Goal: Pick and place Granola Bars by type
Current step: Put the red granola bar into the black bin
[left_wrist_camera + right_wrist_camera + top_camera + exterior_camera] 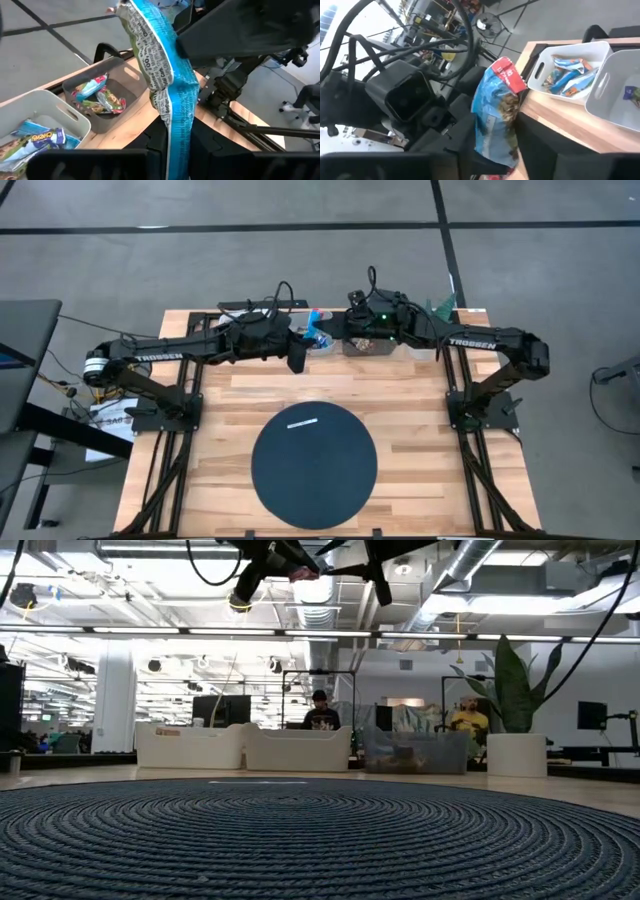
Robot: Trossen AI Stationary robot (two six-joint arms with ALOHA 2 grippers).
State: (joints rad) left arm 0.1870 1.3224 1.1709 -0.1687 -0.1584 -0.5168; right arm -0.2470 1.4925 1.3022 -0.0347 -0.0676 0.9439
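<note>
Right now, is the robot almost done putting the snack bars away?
Nearly, it seems. Bars already lie sorted in the white bins. The left gripper holds a blue bar, and the right gripper is closing on the same bar. The round mat shows only a white strip.

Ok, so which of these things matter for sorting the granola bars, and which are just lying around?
Job: blue granola bar in the left arm's fingers; right gripper beside it; bars already in the bins.
Lying about: round dark mat; thin white strip on it; potted plant behind.
</note>
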